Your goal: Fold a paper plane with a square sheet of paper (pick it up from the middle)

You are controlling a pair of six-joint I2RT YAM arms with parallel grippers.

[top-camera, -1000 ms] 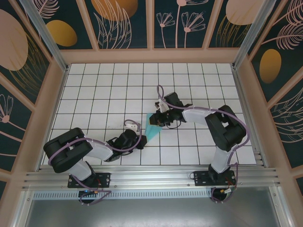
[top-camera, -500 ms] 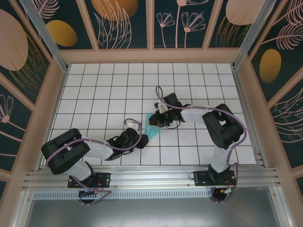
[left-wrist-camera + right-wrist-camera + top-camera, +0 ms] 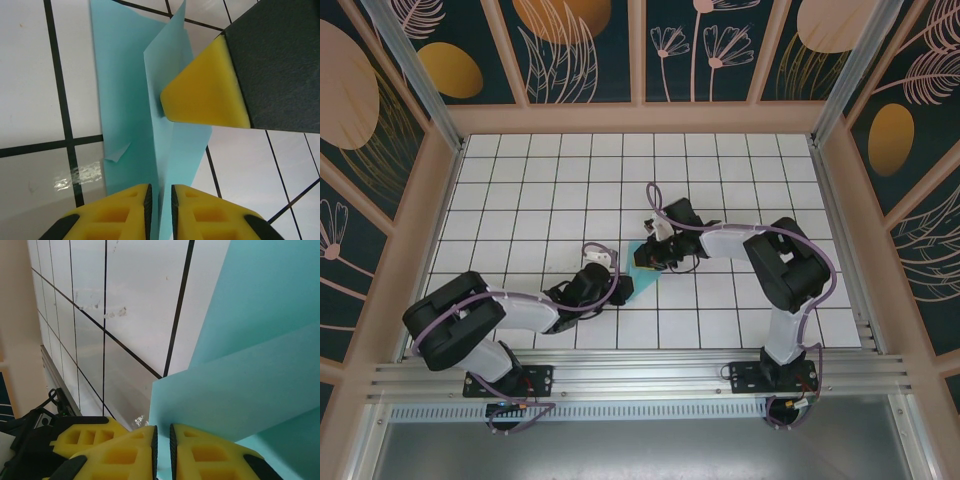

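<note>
Part-folded thin light-turquoise paper sheet [image 3: 125, 75]: we judge it light and floppy, best held along creases; right fingers [image 3: 120, 455] stand slightly open at a flap, left fingers [image 3: 125, 210] straddle the ridge, clamping unclear.

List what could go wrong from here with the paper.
1. Both grippers appear part open on one paper: the left gripper on its raised fold, the right gripper on an edge. Pulling apart once closed could tear it.
2. The right finger rests against that fold; pushing further may crease it off-line.
3. A corner is curled near the left gripper; it could fold in crooked.
</note>
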